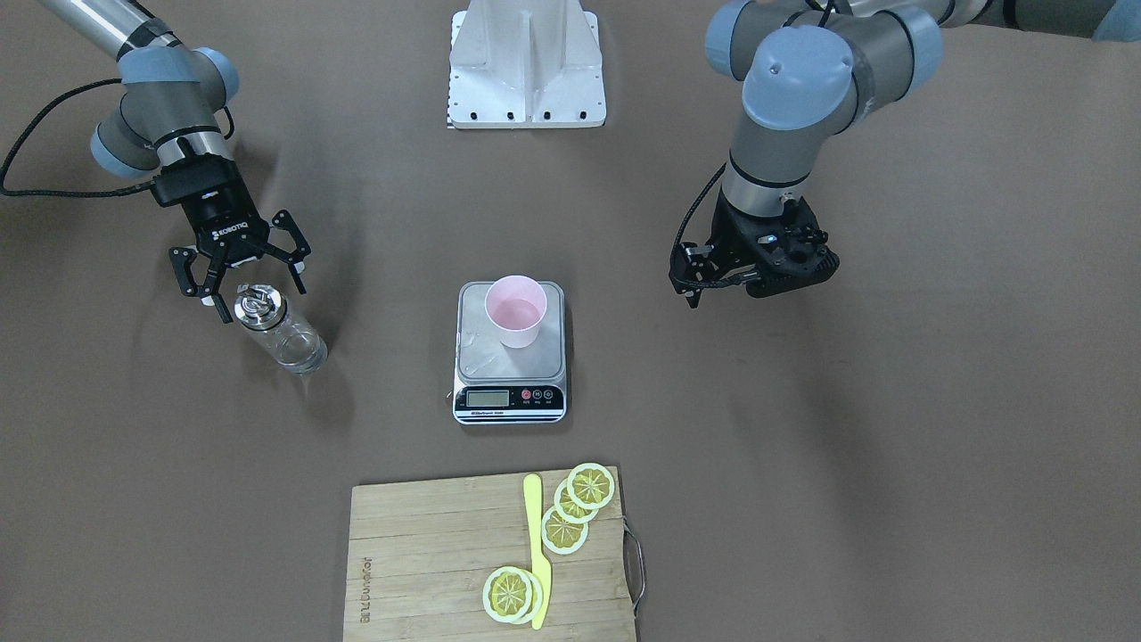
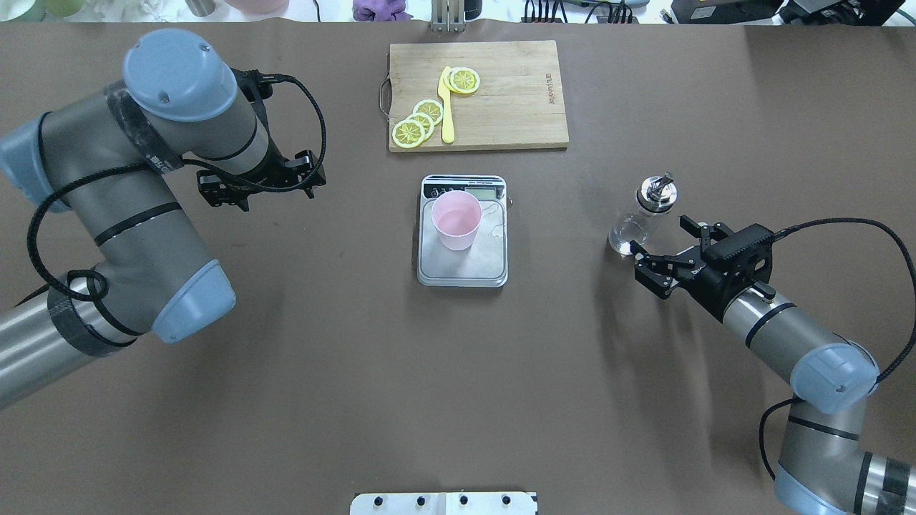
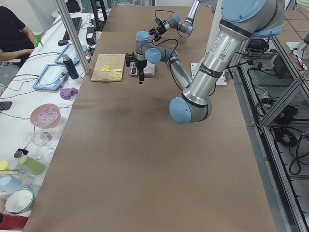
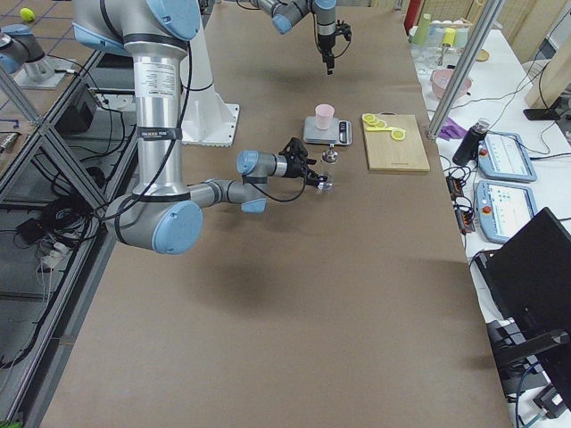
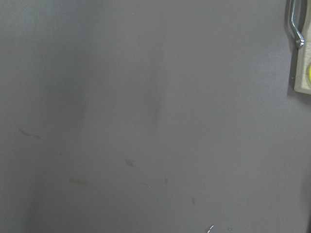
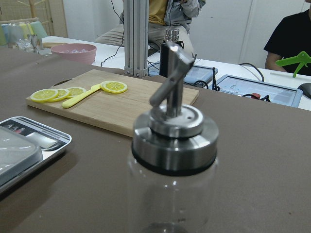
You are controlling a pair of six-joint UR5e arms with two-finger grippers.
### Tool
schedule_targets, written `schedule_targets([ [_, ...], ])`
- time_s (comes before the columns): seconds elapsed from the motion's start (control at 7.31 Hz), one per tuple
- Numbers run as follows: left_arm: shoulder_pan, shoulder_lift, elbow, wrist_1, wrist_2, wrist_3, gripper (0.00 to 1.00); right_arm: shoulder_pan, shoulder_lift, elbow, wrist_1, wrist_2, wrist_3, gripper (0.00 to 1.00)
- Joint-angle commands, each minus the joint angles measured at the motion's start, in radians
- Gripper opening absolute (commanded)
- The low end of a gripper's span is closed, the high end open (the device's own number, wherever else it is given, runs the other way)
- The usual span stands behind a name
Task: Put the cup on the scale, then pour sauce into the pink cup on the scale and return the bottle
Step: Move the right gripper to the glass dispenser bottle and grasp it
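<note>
The pale pink cup (image 2: 456, 219) stands upright on the silver scale (image 2: 465, 272) at the table's middle; both also show in the front view, the cup (image 1: 515, 309) on the scale (image 1: 477, 348). The clear glass bottle (image 2: 639, 214) with its metal pourer cap stands upright on the table to the robot's right. My right gripper (image 2: 667, 247) is open and empty, just short of the bottle and level with it; the right wrist view shows the cap (image 6: 174, 136) close ahead. My left gripper (image 2: 261, 187) hangs over bare table left of the scale, pointing down, apparently open and empty.
A wooden cutting board (image 2: 515, 107) with lemon slices (image 2: 418, 121) and a yellow knife (image 2: 447, 107) lies beyond the scale. The board's metal handle (image 5: 294, 24) shows in the left wrist view. The robot's white base plate (image 1: 526, 62) sits at the near edge.
</note>
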Motion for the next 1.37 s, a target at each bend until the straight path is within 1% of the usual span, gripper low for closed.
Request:
schedule_targets([
  [0.0,0.004,-0.002,0.001,0.000,0.000,-0.001,0.99,0.007,0.009,0.000,-0.001,0.000,-0.002,1.00],
  [0.41,0.004,-0.002,0.003,0.000,-0.003,-0.001,0.99,0.017,0.066,-0.038,-0.007,0.000,0.001,1.00],
  [0.68,0.004,-0.004,0.003,-0.001,-0.005,-0.001,0.99,0.026,0.072,-0.054,-0.007,0.001,0.004,1.00],
  [0.96,0.004,-0.005,0.001,0.005,-0.008,-0.012,0.99,0.027,0.081,-0.054,-0.006,0.001,0.012,0.95],
  [1.09,0.004,-0.007,0.001,0.005,-0.008,-0.012,0.99,0.027,0.081,-0.055,-0.006,0.001,0.012,0.84],
  [1.23,0.004,-0.007,0.001,0.005,-0.008,-0.012,0.99,0.026,0.081,-0.055,-0.006,0.006,0.014,0.49],
])
